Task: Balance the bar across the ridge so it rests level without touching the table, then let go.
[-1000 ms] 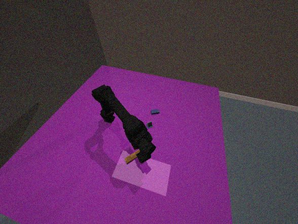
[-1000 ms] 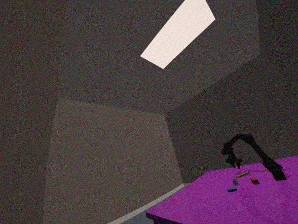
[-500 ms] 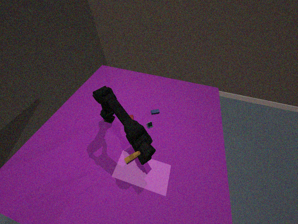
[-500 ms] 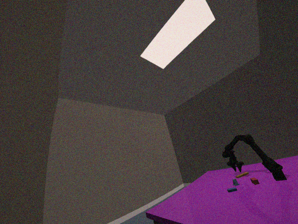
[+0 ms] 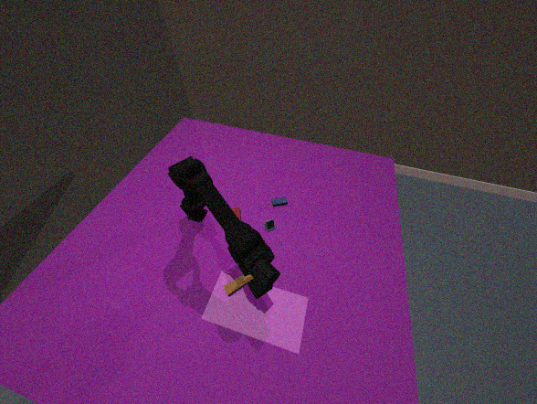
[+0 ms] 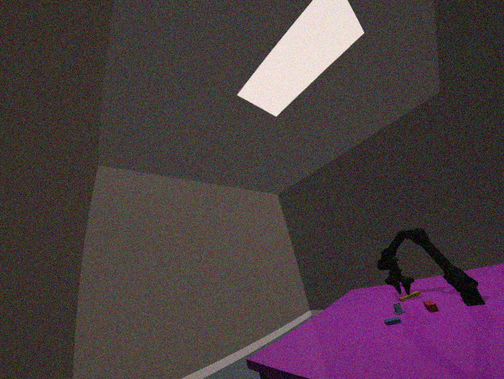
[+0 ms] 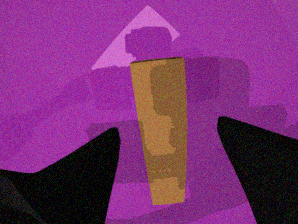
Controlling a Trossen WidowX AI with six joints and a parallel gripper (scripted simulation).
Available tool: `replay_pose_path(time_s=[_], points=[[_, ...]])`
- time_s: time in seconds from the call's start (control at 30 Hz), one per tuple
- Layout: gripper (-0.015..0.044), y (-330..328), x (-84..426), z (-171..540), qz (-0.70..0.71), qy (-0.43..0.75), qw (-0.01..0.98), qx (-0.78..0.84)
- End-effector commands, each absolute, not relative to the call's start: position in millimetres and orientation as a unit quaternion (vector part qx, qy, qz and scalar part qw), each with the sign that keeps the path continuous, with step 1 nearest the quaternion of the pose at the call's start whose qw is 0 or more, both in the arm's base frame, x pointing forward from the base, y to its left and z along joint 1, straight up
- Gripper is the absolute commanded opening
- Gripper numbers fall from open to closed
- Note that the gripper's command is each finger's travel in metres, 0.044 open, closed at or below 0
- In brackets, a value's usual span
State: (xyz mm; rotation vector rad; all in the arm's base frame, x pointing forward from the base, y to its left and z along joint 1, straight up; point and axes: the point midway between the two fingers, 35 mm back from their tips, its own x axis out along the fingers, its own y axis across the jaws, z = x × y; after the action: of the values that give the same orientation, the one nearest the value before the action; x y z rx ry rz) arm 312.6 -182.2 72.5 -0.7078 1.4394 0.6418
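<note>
The claw is spread wide, pinching nothing; the yellow bar lies under it on the table; lifting, balancing and letting go are all left.

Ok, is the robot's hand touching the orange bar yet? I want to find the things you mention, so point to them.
Apart. The wrist view shows purple table between the orange bar (image 5: pixel 237 285) (image 6: pixel 410 296) (image 7: pixel 165 135) and each finger of the hand (image 6: pixel 404 293) (image 7: pixel 169 125).
</note>
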Motion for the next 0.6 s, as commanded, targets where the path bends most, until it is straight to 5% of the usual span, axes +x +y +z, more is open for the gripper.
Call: replay_pose_path(time_s=[0.0,0.57], points=[[0.0315,-180.6,311.3,62.3,0.288,0.633,0.648,-0.309],[0.0315,-180.7,311.4,51.7,0.288,0.633,0.648,-0.309]])
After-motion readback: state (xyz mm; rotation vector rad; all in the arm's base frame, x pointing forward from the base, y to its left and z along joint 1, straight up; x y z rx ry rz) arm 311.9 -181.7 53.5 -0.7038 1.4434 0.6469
